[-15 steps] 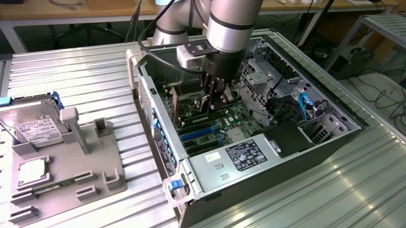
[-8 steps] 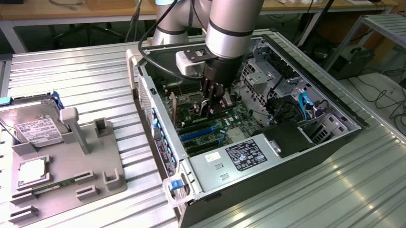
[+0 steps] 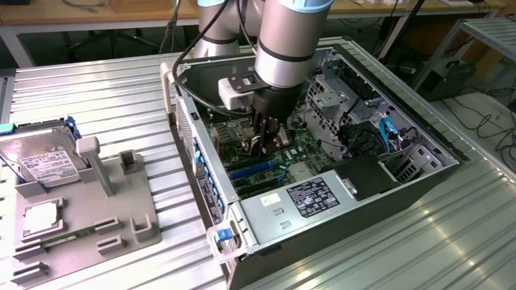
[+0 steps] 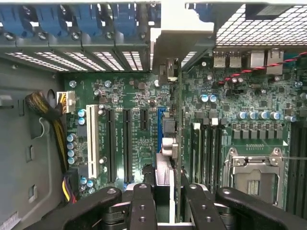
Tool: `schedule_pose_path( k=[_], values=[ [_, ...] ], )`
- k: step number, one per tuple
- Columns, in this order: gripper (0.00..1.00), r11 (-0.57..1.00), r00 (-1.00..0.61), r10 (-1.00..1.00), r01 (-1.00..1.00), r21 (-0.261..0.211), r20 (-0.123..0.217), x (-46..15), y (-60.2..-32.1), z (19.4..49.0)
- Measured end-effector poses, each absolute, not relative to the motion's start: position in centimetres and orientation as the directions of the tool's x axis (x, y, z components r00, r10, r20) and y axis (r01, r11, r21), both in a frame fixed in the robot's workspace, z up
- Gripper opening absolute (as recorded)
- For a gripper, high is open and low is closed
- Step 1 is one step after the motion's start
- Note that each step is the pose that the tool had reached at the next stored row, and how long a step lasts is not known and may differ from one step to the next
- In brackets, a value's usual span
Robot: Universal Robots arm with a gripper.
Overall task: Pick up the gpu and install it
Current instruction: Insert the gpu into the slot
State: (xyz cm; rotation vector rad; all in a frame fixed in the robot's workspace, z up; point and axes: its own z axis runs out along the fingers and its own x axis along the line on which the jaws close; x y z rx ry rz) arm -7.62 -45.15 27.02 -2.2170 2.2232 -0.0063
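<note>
Black fingers [image 4: 144,211] of the gripper [image 4: 163,203] are sitting nearest the wrist camera, closed most of the way on the gpu [image 4: 169,139], which is hanging edge-on between them with its silver end bracket [image 4: 180,40] pointing toward the rear slot covers. In the exterior view the gripper [image 3: 264,140] is reaching down inside the open computer case [image 3: 419,175] lying on the ribbed metal tabletop [image 3: 96,96], so the card is being held over the motherboard [image 4: 129,91], just beside the blue expansion slot [image 4: 160,127]. By my reading the pickup is done and the install step is under way. Whether the card's edge is already meeting the slot I cannot tell. Seating it is calling for the card's edge to line up squarely along the slot and the bracket to meet its rear opening, followed by a straight, even press.
</note>
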Motion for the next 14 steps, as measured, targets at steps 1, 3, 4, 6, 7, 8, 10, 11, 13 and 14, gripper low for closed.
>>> schedule_pose_path(
  k=[1, 3, 4, 6, 7, 8, 10, 11, 13, 14],
  values=[
    [0.28, 0.003, -0.003, -1.0, -1.0, -0.004, 0.002, -7.7, -45.2, 26.9],
    [0.28, 0.003, -0.003, -1.0, -1.0, -0.004, 0.001, -8.0, -45.3, 26.6],
    [0.28, 0.003, -0.003, -1.0, -1.0, -0.004, 0.002, -8.1, -45.3, 26.4],
    [0.28, 0.003, -0.003, -1.0, -1.0, -0.004, 0.002, -8.3, -45.3, 26.1],
    [0.28, 0.003, -0.003, -1.0, -1.0, -0.004, 0.001, -8.4, -45.3, 25.9],
    [0.28, 0.003, -0.003, -1.0, -1.0, -0.004, 0.001, -8.4, -45.3, 25.8],
    [0.28, 0.003, -0.003, -1.0, -1.0, -0.004, 0.002, -8.4, -45.3, 25.8],
    [0.28, 0.003, -0.003, -1.0, -1.0, -0.004, 0.002, -8.4, -45.3, 25.8],
    [0.28, 0.003, -0.003, -1.0, -1.0, -0.005, 0.002, -8.4, -45.3, 25.8],
    [0.28, 0.003, -0.003, -1.0, -1.0, -0.006, 0.002, -8.4, -45.3, 25.8]
  ],
)
